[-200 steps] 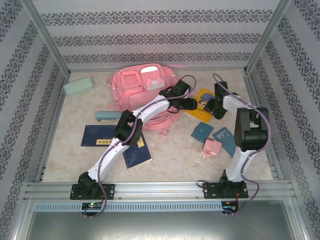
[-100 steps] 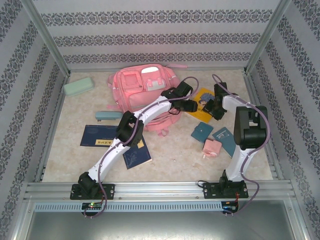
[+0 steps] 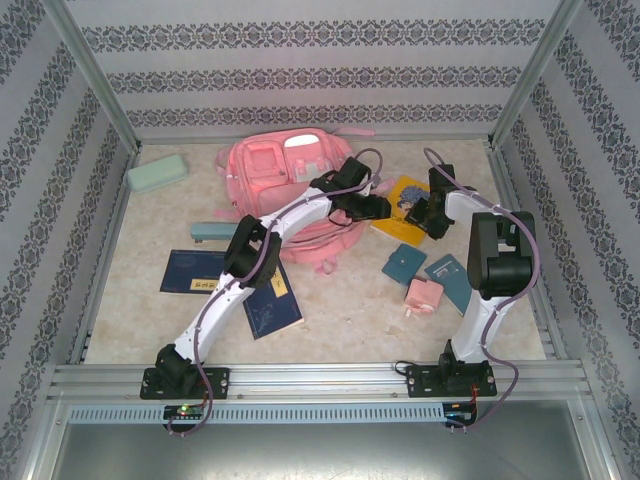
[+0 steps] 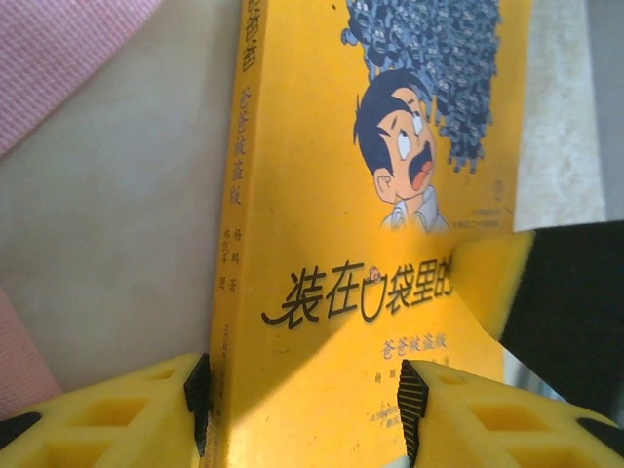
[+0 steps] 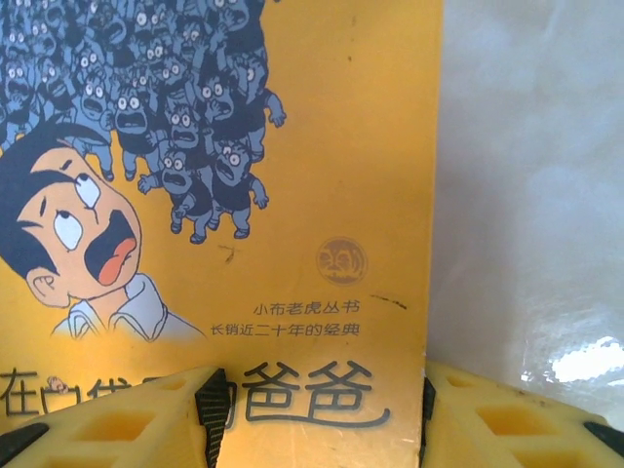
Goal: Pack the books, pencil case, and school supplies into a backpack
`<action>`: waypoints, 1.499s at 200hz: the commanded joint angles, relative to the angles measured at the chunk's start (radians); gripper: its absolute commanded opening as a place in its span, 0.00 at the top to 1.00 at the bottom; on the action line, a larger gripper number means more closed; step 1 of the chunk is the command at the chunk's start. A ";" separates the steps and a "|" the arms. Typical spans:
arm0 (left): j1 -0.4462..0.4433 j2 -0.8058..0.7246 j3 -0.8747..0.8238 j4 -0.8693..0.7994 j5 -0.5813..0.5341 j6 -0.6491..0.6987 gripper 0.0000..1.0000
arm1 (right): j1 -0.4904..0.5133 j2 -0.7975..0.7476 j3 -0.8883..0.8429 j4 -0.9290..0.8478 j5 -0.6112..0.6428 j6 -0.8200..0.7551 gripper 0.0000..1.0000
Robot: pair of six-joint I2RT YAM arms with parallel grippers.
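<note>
Your yellow book lies on the counter beside the pink backpack, its long side pointing away from your left hand and right hand, both half open over its near end.

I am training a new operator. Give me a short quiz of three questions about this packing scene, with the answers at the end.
1. True or false: the yellow book lies on the table, beside the backpack, not inside it.
2. Choose one: the left hand and the right hand are both at A) the pink block, B) the yellow book, C) a teal pad.
3. Fill in: the pencil case lies near the far ___ corner of the table.
Key: 1 true; 2 B; 3 left.
</note>
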 commanded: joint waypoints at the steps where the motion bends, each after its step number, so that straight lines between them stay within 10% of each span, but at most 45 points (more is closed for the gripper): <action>1: -0.081 -0.059 -0.071 0.194 0.319 -0.131 0.47 | 0.029 0.021 -0.014 0.040 -0.121 -0.002 0.47; 77: -0.058 -0.110 -0.237 0.578 0.393 -0.385 0.50 | 0.024 -0.006 -0.045 0.051 -0.122 -0.006 0.48; 111: -0.058 -0.110 -0.161 0.265 0.253 -0.207 0.56 | 0.021 -0.021 -0.055 0.050 -0.122 -0.009 0.47; 190: -0.044 -0.129 -0.165 0.348 0.195 -0.284 1.00 | 0.000 -0.118 -0.086 0.073 -0.148 -0.002 0.38; 300: 0.019 -0.298 -0.332 0.740 0.293 -0.535 1.00 | -0.124 -0.235 -0.267 0.662 -0.610 0.385 0.14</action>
